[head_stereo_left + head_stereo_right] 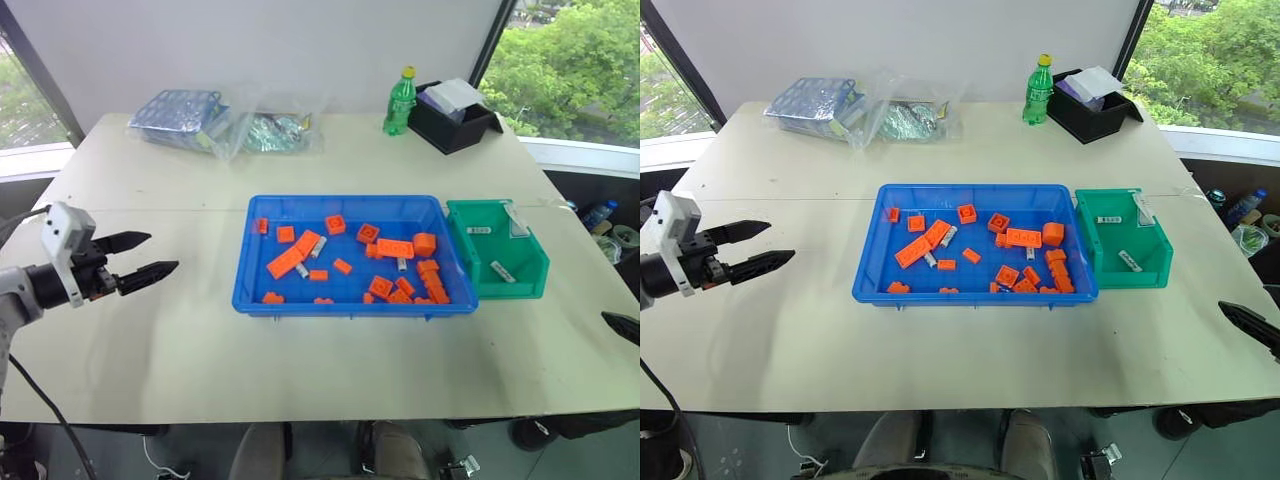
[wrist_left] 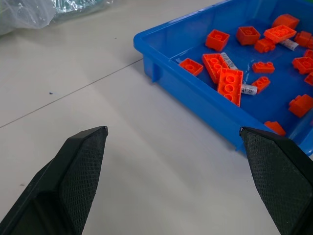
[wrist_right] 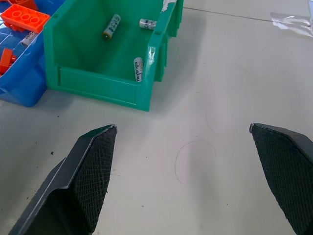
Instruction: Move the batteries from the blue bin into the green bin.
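Left gripper (image 1: 148, 255) and right gripper (image 3: 193, 156) both spread wide, empty, above bare table (image 1: 300, 360).

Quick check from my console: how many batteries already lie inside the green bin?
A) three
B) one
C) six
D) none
A: the right wrist view shows three batteries lying in the green bin, and more lie among the orange bricks in the blue bin.
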You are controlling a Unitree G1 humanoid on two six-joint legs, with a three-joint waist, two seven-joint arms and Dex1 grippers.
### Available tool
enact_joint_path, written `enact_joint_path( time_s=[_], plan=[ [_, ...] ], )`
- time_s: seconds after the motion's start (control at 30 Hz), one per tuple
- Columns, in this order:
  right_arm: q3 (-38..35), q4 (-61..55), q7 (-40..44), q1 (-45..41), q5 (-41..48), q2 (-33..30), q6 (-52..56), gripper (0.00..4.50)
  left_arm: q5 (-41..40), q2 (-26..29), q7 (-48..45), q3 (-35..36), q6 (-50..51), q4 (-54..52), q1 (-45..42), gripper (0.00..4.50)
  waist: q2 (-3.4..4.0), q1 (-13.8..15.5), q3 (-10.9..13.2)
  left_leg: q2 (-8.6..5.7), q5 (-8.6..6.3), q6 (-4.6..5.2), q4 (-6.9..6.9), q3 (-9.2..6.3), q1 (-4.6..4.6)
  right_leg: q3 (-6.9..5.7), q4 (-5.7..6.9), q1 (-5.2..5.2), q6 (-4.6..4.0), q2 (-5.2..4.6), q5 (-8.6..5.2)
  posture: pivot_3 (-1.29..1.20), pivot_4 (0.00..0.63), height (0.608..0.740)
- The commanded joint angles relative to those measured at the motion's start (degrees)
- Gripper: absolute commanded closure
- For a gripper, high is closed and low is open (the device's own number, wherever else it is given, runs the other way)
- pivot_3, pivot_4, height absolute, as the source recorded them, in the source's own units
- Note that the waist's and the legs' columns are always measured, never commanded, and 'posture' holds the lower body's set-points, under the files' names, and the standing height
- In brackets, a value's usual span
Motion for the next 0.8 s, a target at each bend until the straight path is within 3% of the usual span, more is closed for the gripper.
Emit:
enact_joint_path(
  time_s=[0.03,0.6,0.8],
  plan=[
    [-1.91,-2.03,-0.92,-1.11,0.71,-0.01,-0.16,0.01,-0.09,0.05,0.03,0.78,-0.93,-0.18,-0.77,0.0,-0.03,-0.02,-0.01,0.0,0.0,0.0,0.0,0.0,0.0,0.0,0.0,0.0,0.0,0.0,0.0,0.0,0.15,0.723],
    [1.59,-4.28,-2.46,-4.54,0.21,0.1,0.61,0.01,-1.26,0.11,-1.26,-0.58,1.07,-2.7,-1.56,0.0,-0.06,-0.02,-0.01,0.0,0.0,0.0,0.0,0.02,0.03,0.0,0.02,0.02,0.0,0.0,0.0,0.0,0.15,0.723],
    [9.12,-8.93,-1.18,-10.79,1.59,-1.79,2.56,0.01,-2.39,0.66,-2.19,-1.59,2.05,-5.64,-1.79,0.0,-0.02,-0.11,0.02,0.0,0.0,0.01,0.0,0.03,0.08,0.01,0.03,0.05,-0.01,0.0,0.01,0.0,0.15,0.723]
  ],
)
